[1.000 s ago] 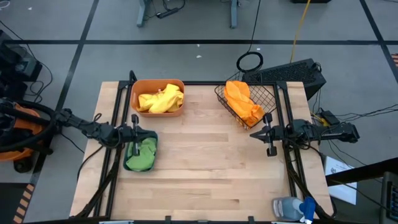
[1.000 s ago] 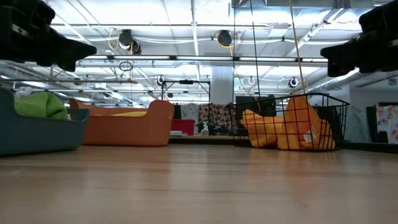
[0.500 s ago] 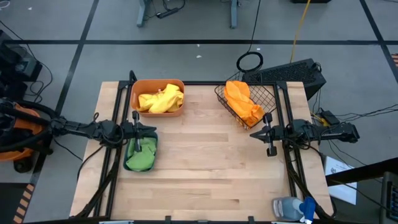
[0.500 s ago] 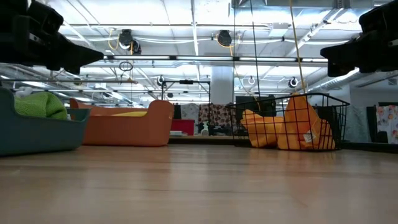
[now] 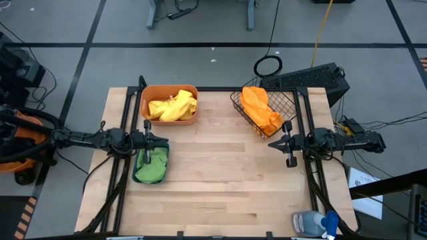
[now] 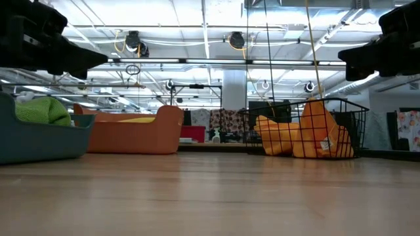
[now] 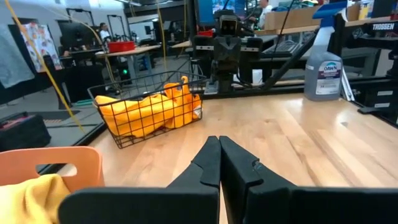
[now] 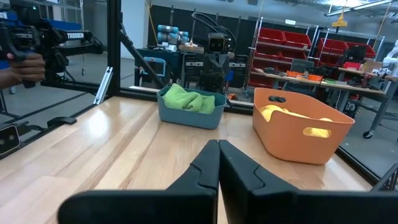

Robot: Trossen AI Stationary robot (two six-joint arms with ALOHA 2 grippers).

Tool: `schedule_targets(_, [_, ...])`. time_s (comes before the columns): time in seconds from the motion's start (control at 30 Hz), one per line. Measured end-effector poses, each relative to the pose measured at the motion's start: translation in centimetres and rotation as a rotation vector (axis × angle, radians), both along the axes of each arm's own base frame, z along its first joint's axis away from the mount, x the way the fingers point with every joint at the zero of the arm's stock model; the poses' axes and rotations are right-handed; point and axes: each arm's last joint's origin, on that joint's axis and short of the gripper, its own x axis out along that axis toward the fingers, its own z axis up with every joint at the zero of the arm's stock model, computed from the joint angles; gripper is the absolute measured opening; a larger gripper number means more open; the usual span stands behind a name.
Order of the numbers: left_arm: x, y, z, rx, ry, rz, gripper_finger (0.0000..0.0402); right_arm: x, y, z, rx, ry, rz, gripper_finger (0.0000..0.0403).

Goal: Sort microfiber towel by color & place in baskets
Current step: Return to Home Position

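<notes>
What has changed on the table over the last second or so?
The left arm swung from slanted to level across the table's left edge, and the left gripper, shut and empty, edged slightly toward the table's middle above the blue bin. Nothing was taken or let go. The right gripper, the green towel, the yellow towel and the orange towel stayed put.

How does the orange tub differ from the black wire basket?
The orange tub has solid plastic walls; the wire basket is see-through dark mesh. The tub holds a yellow towel, the basket an orange towel. The tub sits square to the table, the basket is turned askew. Both stand along its far edge.
</notes>
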Motion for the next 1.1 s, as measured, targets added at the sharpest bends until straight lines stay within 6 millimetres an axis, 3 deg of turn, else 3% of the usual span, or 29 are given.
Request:
schedule_targets(0.7, [0.03,0.33,-0.02,-0.007,0.002,0.006,0.0,0.0,0.0,-0.01,0.0,0.001,0.001,0.0])
schedule_targets(1.1, [0.03,0.34,-0.02,-0.024,0.001,0.009,0.0028,0.0,0.0,-0.01,0.0,0.001,0.001,0.0])
